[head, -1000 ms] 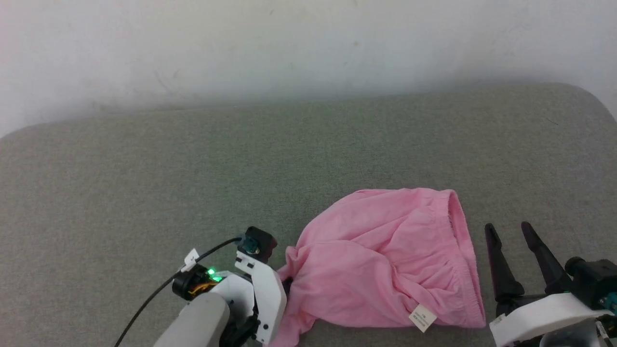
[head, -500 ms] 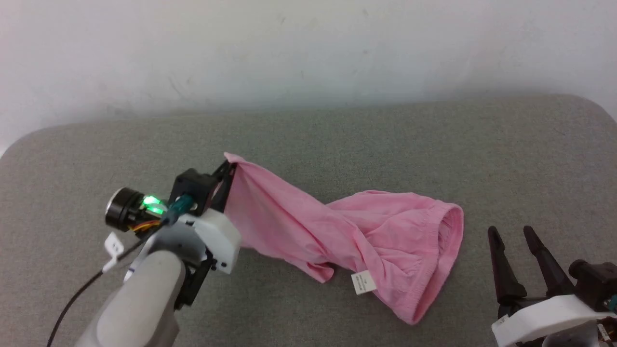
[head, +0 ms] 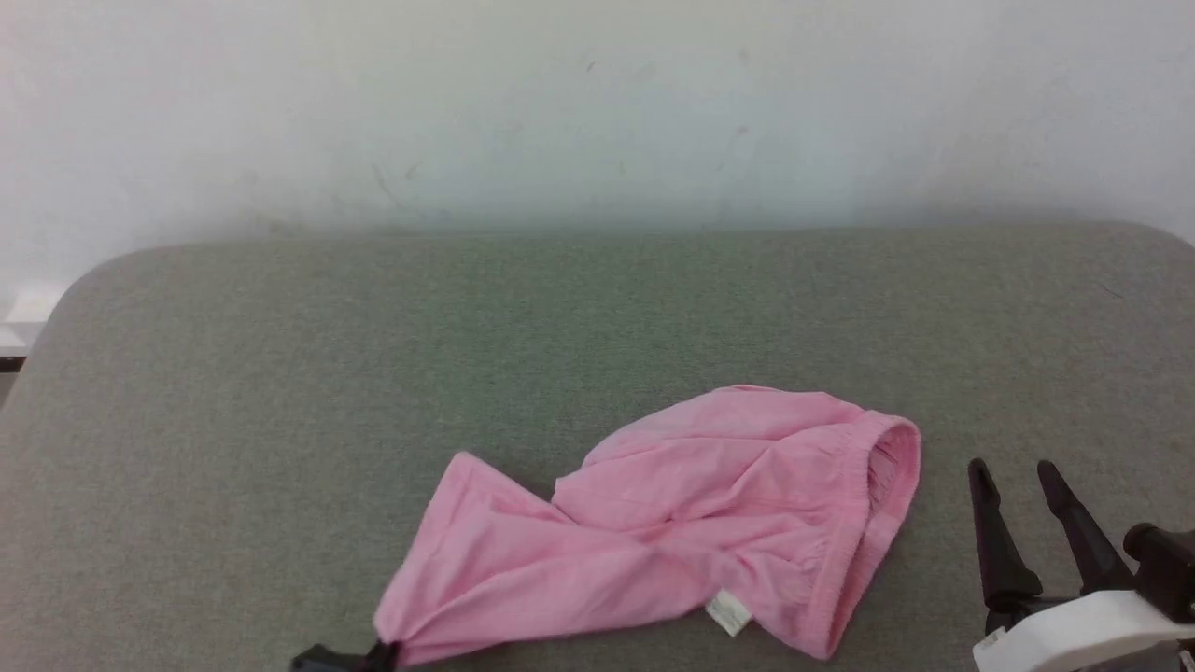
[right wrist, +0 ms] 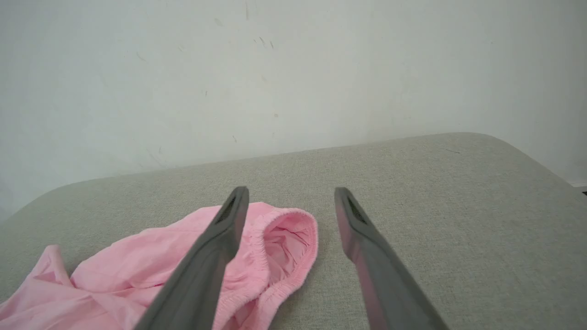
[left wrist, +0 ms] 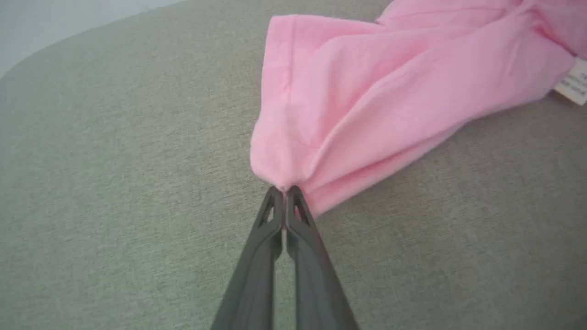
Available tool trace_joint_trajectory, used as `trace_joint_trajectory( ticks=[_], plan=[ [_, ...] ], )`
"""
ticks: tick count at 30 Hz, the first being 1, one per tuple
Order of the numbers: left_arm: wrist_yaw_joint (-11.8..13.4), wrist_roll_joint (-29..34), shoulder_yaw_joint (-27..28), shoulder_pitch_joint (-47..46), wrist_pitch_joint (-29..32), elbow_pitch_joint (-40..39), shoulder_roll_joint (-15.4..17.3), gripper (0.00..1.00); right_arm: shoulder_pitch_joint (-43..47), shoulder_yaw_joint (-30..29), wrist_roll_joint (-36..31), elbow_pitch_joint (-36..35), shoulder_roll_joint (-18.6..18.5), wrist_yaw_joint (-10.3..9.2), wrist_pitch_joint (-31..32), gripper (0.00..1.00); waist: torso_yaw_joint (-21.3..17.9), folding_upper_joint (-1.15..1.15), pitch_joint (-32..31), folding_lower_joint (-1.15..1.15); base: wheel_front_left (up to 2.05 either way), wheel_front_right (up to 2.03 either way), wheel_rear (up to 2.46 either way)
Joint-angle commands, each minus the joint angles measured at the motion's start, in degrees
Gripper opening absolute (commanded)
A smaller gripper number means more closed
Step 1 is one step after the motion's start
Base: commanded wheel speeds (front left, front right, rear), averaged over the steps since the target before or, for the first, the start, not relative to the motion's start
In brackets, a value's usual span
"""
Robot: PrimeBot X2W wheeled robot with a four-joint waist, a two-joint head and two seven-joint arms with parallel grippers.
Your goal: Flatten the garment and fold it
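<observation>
Near: left pincer (left wrist: 285,190) pinched shut on a bunched corner of the light pink thin knit garment (head: 653,551) | right pincer (head: 1011,467) wide open, empty, just beside the gathered elastic waistband (head: 892,504) | Middle: garment lies twisted and creased, white label (head: 727,613) showing, on the grey felt-like bench (head: 280,373) | Advice: draw the corner low and outward; anchor the waistband opposite.

One garment (head: 700,504), one label (head: 728,613), two claws — left claw (left wrist: 284,190), right claw (head: 1011,467)

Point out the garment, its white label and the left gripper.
garment (head: 709,495), head view, middle of the cloth.
white label (head: 728,613), head view, tag's face.
left gripper (left wrist: 285,192), left wrist view, between its pinching fingertips.
</observation>
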Motion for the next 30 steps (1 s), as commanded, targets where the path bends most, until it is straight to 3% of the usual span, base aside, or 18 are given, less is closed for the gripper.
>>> trace_joint_trajectory(
  ticks=[1, 6, 7, 9, 15, 19, 27, 30],
  plan=[
    [1.4, -1.1, 1.8, 1.1, -0.7, 0.0, 0.5, 0.0, 1.0, -0.3, 0.2, -0.4, 0.2, -0.04, 0.3, 1.0, 1.2, 0.0, -0.5, 0.0, 0.0, 0.0, 0.0],
    [1.7, -4.2, 4.0, 2.6, -3.1, 3.0, -0.3, 0.0, 1.7, -0.6, 0.1, -0.9, 0.2, -0.04, 0.7, 1.0, 2.2, 0.0, -1.0, 0.0, 0.0, 0.0, 0.0],
    [1.2, -5.1, 4.0, 2.7, -3.2, 3.8, -0.9, 0.07, 1.7, -0.5, 0.1, -0.9, 0.2, -0.04, 0.8, 1.0, 2.2, 0.0, -1.1, 0.0, 0.0, 0.0, 0.0],
    [0.8, -7.0, 4.8, 2.8, -4.7, 4.7, -2.2, 1.0, 1.9, -0.4, 0.0, -1.0, 0.2, -0.04, 1.0, 1.0, 2.2, 0.0, -1.4, 0.0, 0.0, 0.0, 0.0],
    [1.4, -9.9, 9.2, 2.4, -11.8, 3.1, -3.9, 1.0, 2.9, -0.5, -0.2, -1.7, 0.2, -0.04, 1.3, 1.0, 2.0, 0.0, -2.3, 0.0, 0.0, 0.0, 0.0],
    [1.1, -11.0, 10.3, 1.7, -11.2, 1.7, -3.1, 1.0, 3.3, -0.7, -0.1, -2.0, 0.2, -0.04, 1.5, 1.0, 2.0, 0.0, -2.6, 0.0, 0.0, 0.0, 0.0],
    [-4.7, -13.6, 6.4, -5.9, 5.6, 3.3, 2.0, 1.0, 2.9, -0.4, -0.6, -2.7, 0.2, -0.04, 2.0, 1.0, 2.3, 0.0, -0.9, 0.0, 0.0, 0.0, 0.0],
    [-7.1, -13.8, 3.7, -10.0, 11.8, 6.4, 2.5, 1.0, 2.1, 0.2, -0.7, -2.4, 0.2, -0.04, 2.1, 1.0, 2.0, 0.0, 0.1, 0.0, 0.0, 0.0, 0.0]
  ],
)
